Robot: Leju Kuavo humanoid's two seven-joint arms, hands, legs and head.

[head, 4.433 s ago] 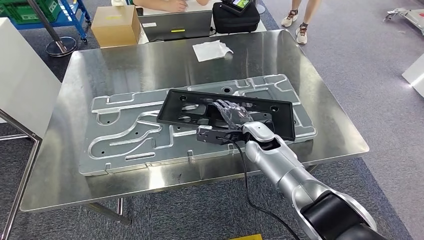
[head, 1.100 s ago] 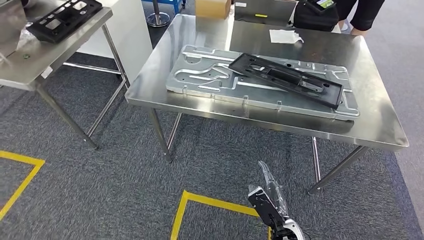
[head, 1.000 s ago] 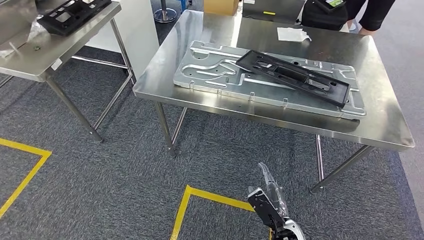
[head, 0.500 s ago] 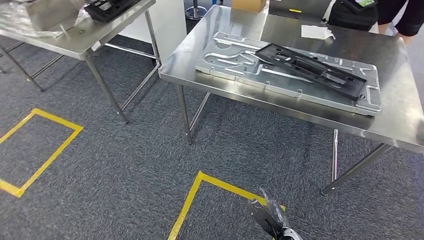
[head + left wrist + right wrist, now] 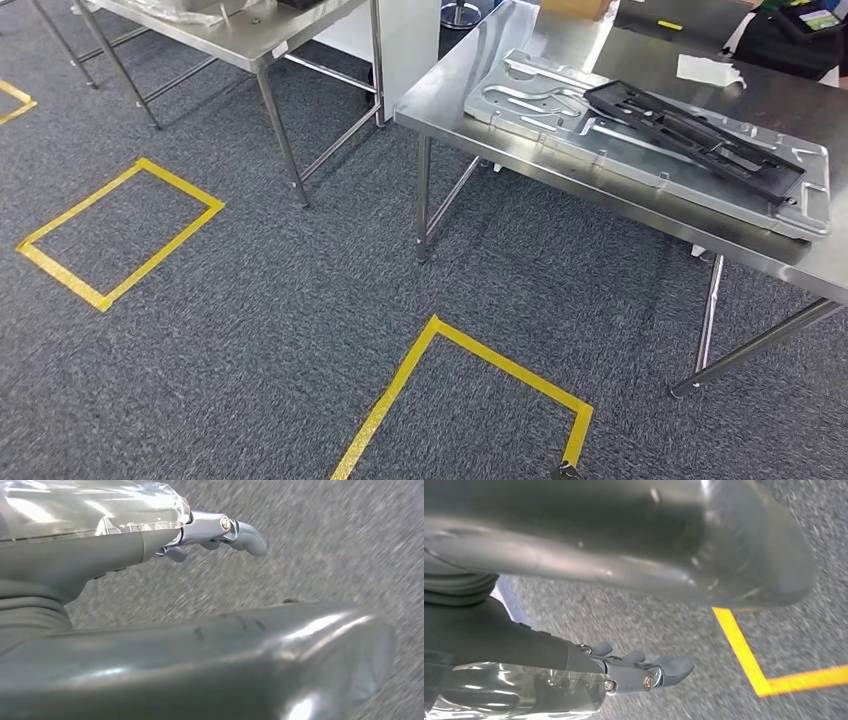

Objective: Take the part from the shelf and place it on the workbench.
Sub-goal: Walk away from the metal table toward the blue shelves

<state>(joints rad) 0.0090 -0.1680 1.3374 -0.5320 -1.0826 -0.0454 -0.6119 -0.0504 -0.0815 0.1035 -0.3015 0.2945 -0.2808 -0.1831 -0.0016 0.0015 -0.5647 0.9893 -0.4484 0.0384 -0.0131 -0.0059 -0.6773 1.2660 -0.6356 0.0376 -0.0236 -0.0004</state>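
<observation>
Since the earlier frames the whole head view had swung leftward, so the camera had turned rather than the things; the right hand, seen low over the floor half a second before, had slipped to the bottom edge. The black part (image 5: pixel 694 140) lay flat on the ribbed metal plate (image 5: pixel 560 110) on the worktop (image 5: pixel 440 100), well apart from both hands. A white cloth (image 5: pixel 708 70) lay beyond it, and a dark bag (image 5: pixel 800 40) past that. A second worktop (image 5: pixel 250 40) stood further off, with a gap of carpet between the two. Yellow tape squares (image 5: pixel 470 350) marked the grey carpet (image 5: pixel 250 330), which spread wide and open below. The left hand (image 5: pixel 150 605) hung over carpet, released, fingers (image 5: pixel 240 530) extended and grasping nothing. The right hand (image 5: pixel 599 580) hung likewise, released, fingers (image 5: pixel 669 667) straight, a yellow tape corner (image 5: pixel 754 675) just beside it.
</observation>
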